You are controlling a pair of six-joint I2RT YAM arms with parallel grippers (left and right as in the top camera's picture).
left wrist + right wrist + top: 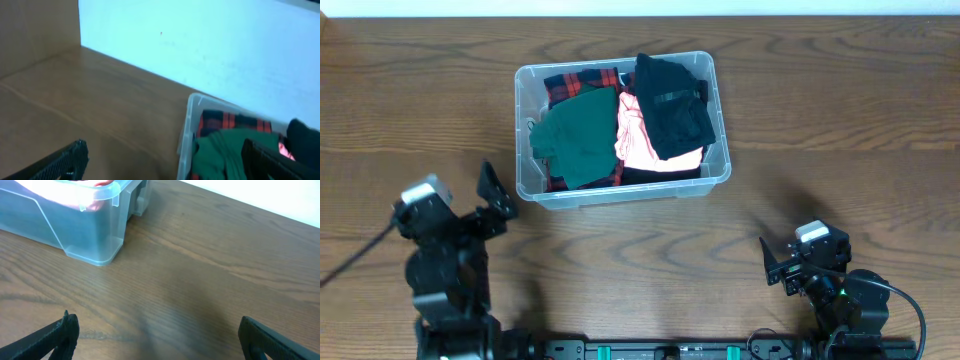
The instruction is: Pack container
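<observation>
Overhead, the container [620,193] lies beyond left claw [492,205] and right claw [773,265], both gaping.

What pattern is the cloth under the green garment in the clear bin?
It is a red-and-black plaid cloth, clearest in the overhead view.

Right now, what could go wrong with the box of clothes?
The black cloth seems to lie over the back rim of the bin, so it might slip out. The green cloth looks loosely heaped, so a hard push could spill it. The left gripper, open and empty, sits near the bin's corner and could bump it when it moves.
</observation>
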